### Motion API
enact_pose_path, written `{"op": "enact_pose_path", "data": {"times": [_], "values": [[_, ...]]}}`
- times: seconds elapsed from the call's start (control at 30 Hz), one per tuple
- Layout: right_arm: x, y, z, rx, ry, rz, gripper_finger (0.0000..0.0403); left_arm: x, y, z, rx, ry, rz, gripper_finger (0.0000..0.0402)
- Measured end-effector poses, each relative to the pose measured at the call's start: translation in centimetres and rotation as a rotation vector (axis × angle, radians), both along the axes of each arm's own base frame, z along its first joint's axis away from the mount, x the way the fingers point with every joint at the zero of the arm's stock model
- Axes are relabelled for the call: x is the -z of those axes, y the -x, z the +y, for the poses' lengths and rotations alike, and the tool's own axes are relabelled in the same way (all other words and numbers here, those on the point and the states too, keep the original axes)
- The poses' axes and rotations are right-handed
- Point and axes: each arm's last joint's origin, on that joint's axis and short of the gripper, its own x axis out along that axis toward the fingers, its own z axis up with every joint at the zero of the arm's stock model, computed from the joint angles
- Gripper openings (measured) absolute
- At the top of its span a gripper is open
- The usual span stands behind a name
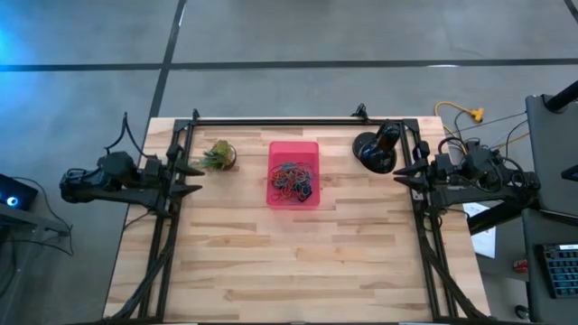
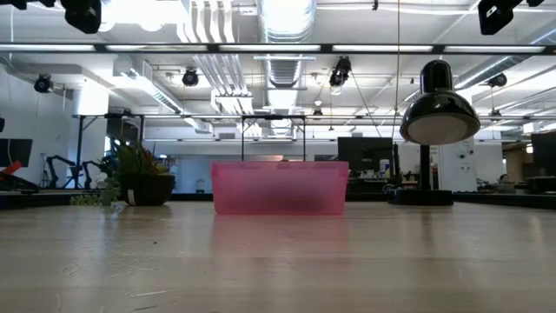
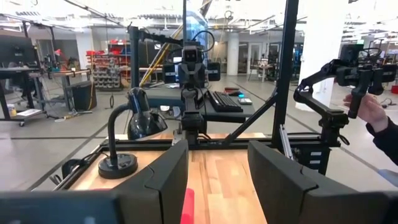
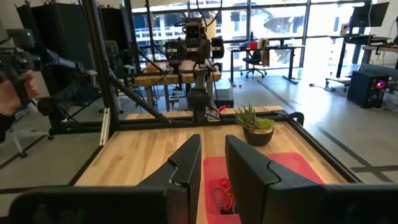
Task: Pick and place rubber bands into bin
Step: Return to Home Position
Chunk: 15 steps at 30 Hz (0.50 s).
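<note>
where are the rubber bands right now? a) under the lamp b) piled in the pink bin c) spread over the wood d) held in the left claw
b: the high view shows the rubber bands heaped inside the pink bin, between the plant and the lamp.

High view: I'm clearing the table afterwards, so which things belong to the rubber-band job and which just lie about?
Job: rubber bands, heaped in the pink bin; left gripper and right gripper, parked either side of the table.
Lying about: potted plant, black desk lamp.
</note>
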Motion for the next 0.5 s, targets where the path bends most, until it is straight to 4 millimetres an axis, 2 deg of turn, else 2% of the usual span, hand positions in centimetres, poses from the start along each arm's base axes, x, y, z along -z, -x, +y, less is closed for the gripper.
{"op": "enact_pose_path", "data": {"times": [0.5], "values": [[0.0, 0.0, 0.0, 0.0, 0.0, 0.0, 0.0068, 0.44, -0.16, -0.02, 0.0, 0.0, 0.013, 0.0152]]}}
